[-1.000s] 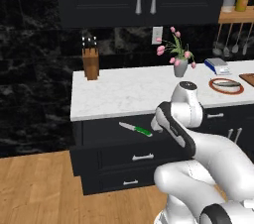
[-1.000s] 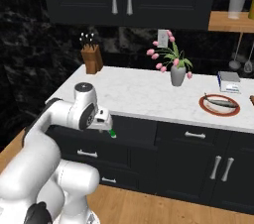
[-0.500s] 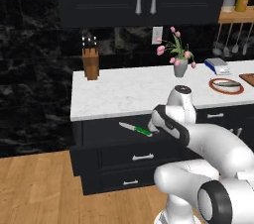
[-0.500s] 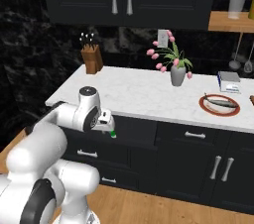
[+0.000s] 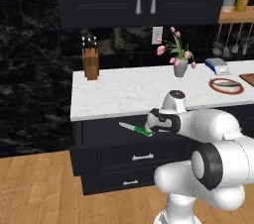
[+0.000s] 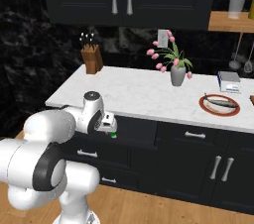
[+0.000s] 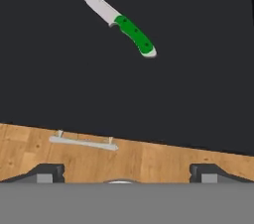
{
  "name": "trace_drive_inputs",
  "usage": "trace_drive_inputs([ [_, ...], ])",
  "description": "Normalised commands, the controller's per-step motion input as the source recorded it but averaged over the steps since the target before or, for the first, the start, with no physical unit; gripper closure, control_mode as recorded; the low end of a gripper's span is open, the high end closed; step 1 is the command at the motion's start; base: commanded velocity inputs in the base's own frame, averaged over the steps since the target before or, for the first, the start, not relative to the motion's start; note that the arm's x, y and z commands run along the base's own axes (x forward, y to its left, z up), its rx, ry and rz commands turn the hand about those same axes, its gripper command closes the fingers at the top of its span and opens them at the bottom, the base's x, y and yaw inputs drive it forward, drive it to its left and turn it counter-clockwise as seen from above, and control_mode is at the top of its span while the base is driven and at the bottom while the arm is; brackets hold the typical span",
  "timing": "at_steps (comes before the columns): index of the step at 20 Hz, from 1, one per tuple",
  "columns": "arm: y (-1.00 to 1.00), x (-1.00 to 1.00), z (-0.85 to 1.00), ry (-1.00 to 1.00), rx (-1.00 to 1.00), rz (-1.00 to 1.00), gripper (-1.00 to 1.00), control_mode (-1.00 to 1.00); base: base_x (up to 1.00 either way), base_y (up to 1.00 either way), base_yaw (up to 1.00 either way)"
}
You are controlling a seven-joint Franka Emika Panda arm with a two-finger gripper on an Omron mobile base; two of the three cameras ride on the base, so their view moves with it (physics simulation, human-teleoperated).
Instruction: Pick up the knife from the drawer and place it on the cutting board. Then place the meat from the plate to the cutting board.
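The knife (image 7: 121, 22), silver-bladed with a green handle, lies on the black floor of the open drawer (image 7: 198, 94); it also shows as the knife (image 5: 135, 129) beside my hand. My gripper (image 7: 127, 169) hangs open above the drawer, nearer its front than the knife, with nothing between its fingertips (image 7: 47, 170). From the sides the gripper (image 5: 151, 128) (image 6: 111, 130) points down over the drawer (image 5: 99, 136). The grey fish that is the meat (image 6: 222, 101) lies on the red-rimmed plate (image 6: 204, 106), far right on the counter. A corner of the cutting board (image 5: 248, 78) shows past the plate (image 5: 214, 87).
A wooden knife block (image 5: 91, 62) stands at the counter's back left and a vase of pink flowers (image 5: 180, 67) in the middle. Closed lower drawers (image 5: 143, 157) sit under the open one. Its silver handle (image 7: 83, 142) hangs over the wooden floor.
The hand has shifted slightly over the open drawer and the arm's lower links have swung round. The knife lies where it was and the jaws stay open.
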Motion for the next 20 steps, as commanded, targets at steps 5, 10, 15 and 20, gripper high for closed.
trace_drive_inputs([
  [5,0.0,0.36,-0.27,0.0,0.0,-0.02,-1.0,-1.0,0.0,0.0,0.0],
  [10,0.0,0.2,-0.38,0.0,0.0,-0.02,-1.0,-1.0,0.0,0.0,0.0],
  [15,0.0,0.27,-0.3,0.0,0.0,-0.01,-1.0,-1.0,0.0,0.0,0.0],
  [20,0.0,0.26,-0.34,0.05,0.0,-0.01,-1.0,-1.0,0.0,0.0,0.0],
])
